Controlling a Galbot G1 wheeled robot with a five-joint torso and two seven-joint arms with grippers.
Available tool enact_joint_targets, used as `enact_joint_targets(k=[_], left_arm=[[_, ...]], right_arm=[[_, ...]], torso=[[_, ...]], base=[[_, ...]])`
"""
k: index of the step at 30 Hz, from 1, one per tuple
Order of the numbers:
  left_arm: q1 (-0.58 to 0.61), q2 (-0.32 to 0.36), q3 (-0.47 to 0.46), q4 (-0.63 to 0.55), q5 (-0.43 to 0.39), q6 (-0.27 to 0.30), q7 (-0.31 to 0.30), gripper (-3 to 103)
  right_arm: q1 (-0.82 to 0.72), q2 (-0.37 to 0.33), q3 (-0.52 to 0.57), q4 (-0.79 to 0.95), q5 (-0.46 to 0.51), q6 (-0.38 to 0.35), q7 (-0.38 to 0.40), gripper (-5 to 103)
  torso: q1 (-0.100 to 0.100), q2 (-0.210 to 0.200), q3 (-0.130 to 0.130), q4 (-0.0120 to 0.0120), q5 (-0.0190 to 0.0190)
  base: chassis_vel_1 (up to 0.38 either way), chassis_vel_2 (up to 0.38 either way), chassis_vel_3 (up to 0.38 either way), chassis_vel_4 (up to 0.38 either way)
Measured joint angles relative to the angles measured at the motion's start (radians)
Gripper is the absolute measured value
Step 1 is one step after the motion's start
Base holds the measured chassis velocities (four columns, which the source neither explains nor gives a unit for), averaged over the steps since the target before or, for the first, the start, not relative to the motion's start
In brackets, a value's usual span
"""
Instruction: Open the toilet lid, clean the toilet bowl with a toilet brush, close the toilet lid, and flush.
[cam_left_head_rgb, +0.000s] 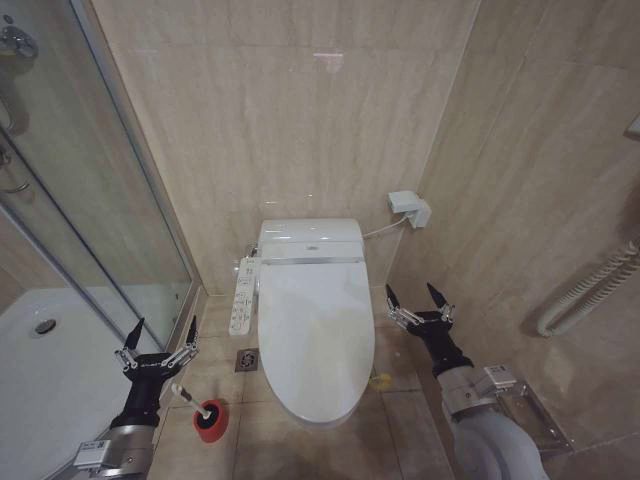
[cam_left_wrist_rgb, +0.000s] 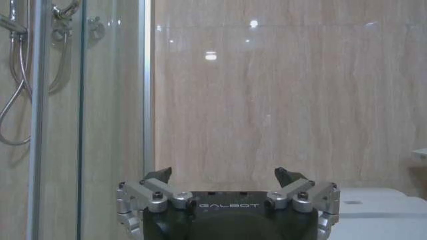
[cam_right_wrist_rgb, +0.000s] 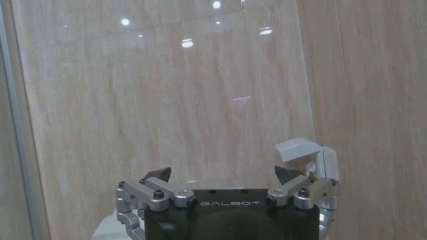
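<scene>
Toilet lid (cam_left_head_rgb: 315, 330) down, closed over the bowl, centre of scene. Toilet brush (cam_left_head_rgb: 190, 396) stands in its red holder (cam_left_head_rgb: 209, 420) on the floor, near left. Left tool (cam_left_head_rgb: 158, 340) spread, empty, above brush. Right tool (cam_left_head_rgb: 418, 301) spread, empty, right of lid.

one toilet lid (cam_left_head_rgb: 315, 330), one toilet brush (cam_left_head_rgb: 205, 412), two grippers

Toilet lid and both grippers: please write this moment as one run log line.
toilet lid: closed | toilet brush: in red holder, floor | left gripper: open, above brush | right gripper: open, beside toilet
</scene>
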Motion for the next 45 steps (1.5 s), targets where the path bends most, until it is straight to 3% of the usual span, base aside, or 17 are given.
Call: enact_joint_targets(k=[25,45], left_arm=[[0.0,0.0,0.0,0.0,0.0,0.0,0.0,100],[0.0,0.0,0.0,0.0,0.0,0.0,0.0,100]], right_arm=[[0.0,0.0,0.0,0.0,0.0,0.0,0.0,100],[0.0,0.0,0.0,0.0,0.0,0.0,0.0,100]], torso=[[0.0,0.0,0.0,0.0004,0.0],[0.0,0.0,0.0,0.0004,-0.0001]], base=[[0.051,0.031,-0.046,-0.031],[0.091,-0.087,-0.088,0.085]])
